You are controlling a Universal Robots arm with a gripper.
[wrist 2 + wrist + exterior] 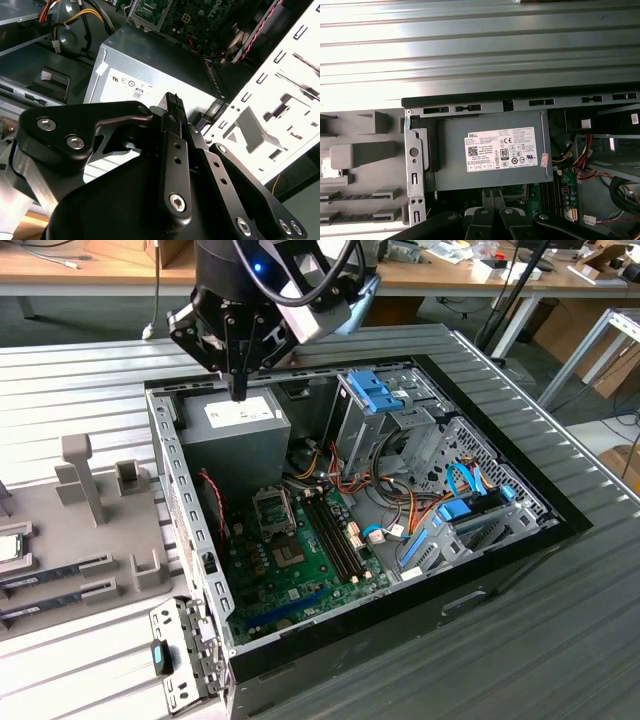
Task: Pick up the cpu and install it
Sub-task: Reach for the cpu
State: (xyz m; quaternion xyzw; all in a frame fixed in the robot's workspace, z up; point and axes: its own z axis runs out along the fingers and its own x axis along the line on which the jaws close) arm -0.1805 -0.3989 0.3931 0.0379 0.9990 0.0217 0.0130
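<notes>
Ribbed table (560, 640), desks (100, 275) beyond — claw (238, 392) aloft.

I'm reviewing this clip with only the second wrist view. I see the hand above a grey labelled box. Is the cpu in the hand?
Observer: No. In the exterior view the cpu lies on the grey tray outside the case, at the exterior view's left. The hand is apart from it, above the power supply.
Operator: Is the hand closed on anything else?
Observer: In the first wrist view its two fingertips sit together with nothing between them.
</notes>
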